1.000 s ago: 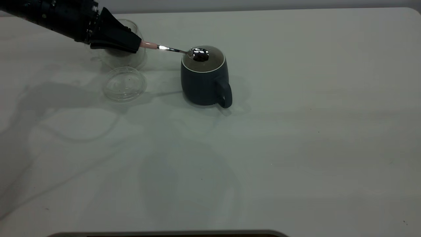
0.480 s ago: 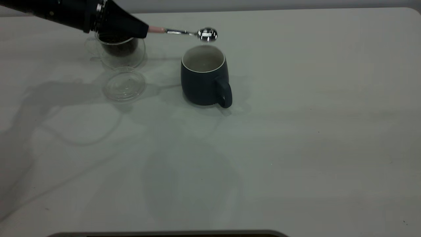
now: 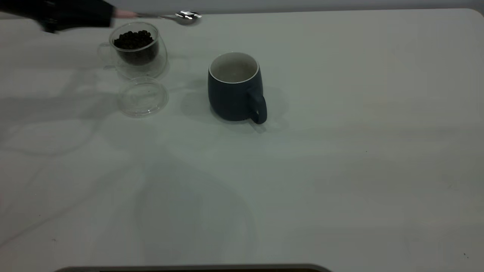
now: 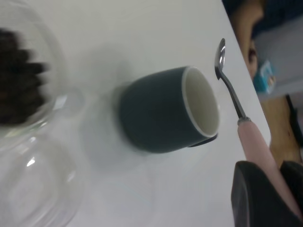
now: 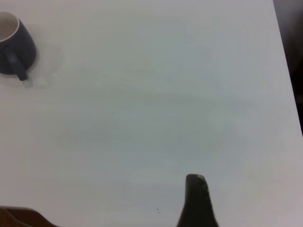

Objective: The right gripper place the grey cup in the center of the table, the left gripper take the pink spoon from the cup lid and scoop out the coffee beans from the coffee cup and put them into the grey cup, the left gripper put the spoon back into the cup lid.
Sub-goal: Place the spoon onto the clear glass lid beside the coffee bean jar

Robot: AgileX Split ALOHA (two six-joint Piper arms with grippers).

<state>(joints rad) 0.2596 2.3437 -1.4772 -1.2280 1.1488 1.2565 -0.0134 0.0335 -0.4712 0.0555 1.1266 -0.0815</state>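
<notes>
The pink spoon [image 3: 166, 16] is held level at the far edge of the surface [image 3: 340, 170], left gripper [image 3: 107, 15] jaws closed on its handle. For the next scoop, I think it should dip gently into the coffee beans [image 3: 133, 39] in the coffee cup [image 3: 138, 49], near the far left corner, then travel level to the grey cup [image 3: 234, 88] at the middle. The right gripper [image 5: 199, 198] is idle near the right edge; its jaws I cannot tell.

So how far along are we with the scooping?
Done: the grey cup stands mid-table. No beans can be made out inside it. In hand: the left end effector holds the pink spoon in the air near the coffee cup, which holds the coffee beans. Left: returning the spoon to the empty cup lid.
</notes>
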